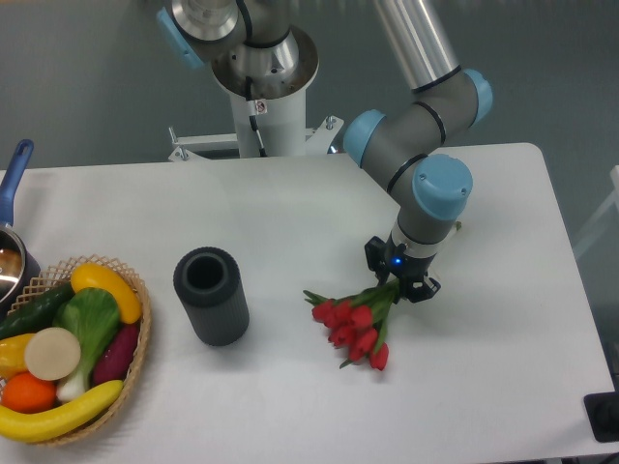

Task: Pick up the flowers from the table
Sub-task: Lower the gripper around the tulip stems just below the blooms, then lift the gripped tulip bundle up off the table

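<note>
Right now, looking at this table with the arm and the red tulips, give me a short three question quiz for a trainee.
1. True or false: the two-finger gripper has its fingers closed in at the stem end of the small bunch of red tulips.
2. What stands upright between the woven wicker basket of fruit and vegetables and the tulips? A) a glass jar B) a dark grey cylindrical cup C) a white bowl
3. Fill in: the tulips lie on the white ____.

Key: 1 true; 2 B; 3 table.
</note>
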Motion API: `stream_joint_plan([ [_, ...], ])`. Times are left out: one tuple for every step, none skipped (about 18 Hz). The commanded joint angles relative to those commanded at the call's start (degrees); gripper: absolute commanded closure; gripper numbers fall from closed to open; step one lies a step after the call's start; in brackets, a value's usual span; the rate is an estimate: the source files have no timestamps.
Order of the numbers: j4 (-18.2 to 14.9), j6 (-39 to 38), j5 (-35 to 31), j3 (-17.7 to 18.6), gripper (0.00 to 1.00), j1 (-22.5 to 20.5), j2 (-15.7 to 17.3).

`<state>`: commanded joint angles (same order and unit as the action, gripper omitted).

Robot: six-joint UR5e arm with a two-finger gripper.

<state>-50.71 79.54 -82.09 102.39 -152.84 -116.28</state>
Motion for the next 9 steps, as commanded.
stream_joint_plan([
  [0.00,0.09,0.09,-0.17,0.71,0.00,0.00],
  [-0.09,0.00,0.09,-0.61,0.71,-0.09,0.00],
  [-0.09,0.00,0.17,-0.88,0.71,-0.09,0.00],
  [-0.09,0.09,0.18,-1.23,0.71,-0.09,0.00],
  [-0.09,0.17,0.26,-1.49,0.71,-0.26,0.26],
  [-0.17,0.18,0.35,-1.84,0.71,-0.35,0.70],
  [-0.18,0.26,0.44,-2.28,0.71,-0.44,1.66],
  [-0.26,0.26,0.70,-2.81,0.71,-0.53,2.98],
  [-0.35,0.18,1.57,-3.60,0.71,-0.70,3.95],
])
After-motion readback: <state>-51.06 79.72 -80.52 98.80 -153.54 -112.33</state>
